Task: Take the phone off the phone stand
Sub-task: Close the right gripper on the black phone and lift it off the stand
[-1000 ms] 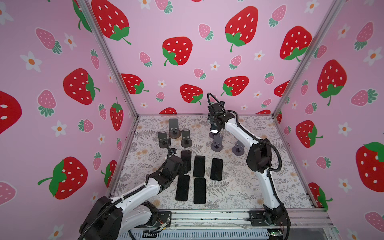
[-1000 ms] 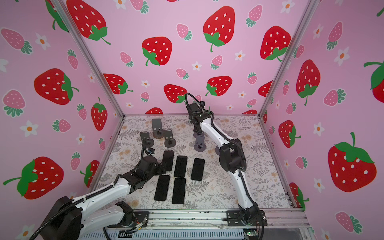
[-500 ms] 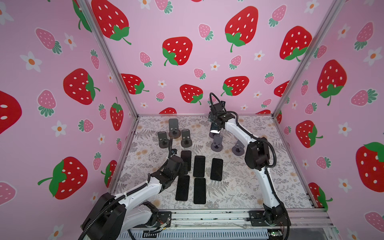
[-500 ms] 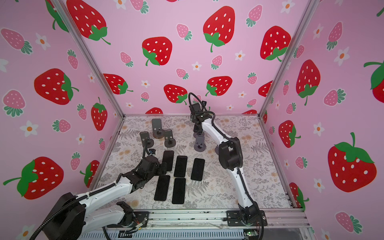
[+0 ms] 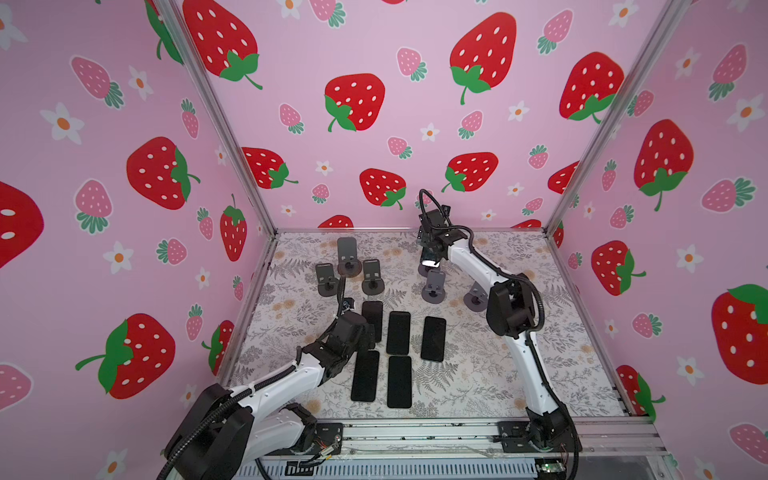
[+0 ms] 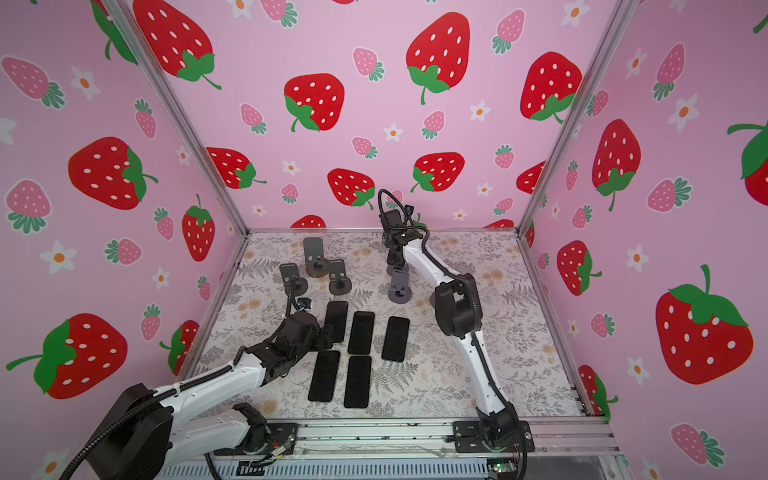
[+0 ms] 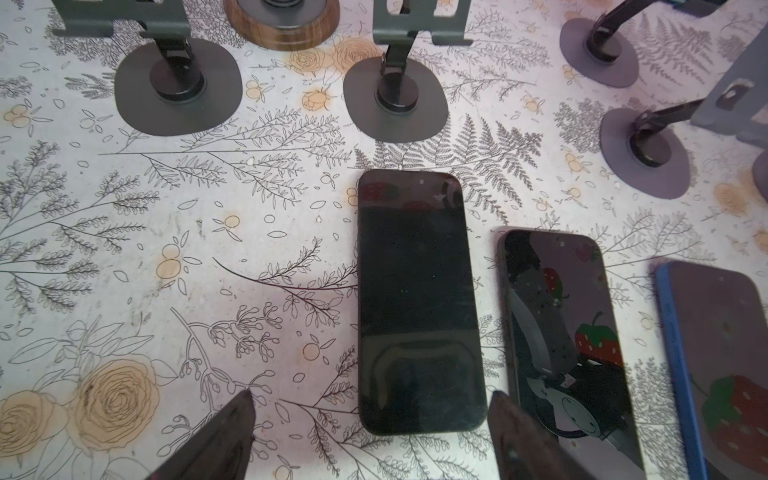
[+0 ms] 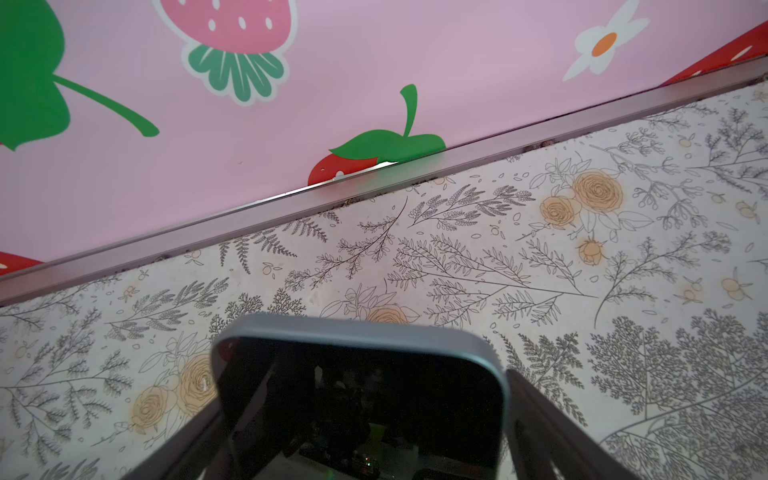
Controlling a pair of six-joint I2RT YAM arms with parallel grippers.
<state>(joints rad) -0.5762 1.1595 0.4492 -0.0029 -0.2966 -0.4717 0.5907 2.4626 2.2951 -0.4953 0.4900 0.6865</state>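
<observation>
Worktop (image 5: 519, 374); phone stand (image 5: 422, 272), largely hidden; phone (image 8: 357, 415) at that stand, side edges clasped by the right pincer (image 5: 430, 257). Lift straight up, clear of the stand, before tilting. The left pincer (image 7: 370, 395), wide and empty, hovers well in front of the stand.

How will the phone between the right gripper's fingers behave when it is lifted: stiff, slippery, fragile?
Probably stiff: the phone has a flat face and a solid-looking pale rim. Likely slippery: the fingers of the right gripper seem to press only that smooth rim. Perhaps fragile: its glossy face mirrors like glass.
</observation>
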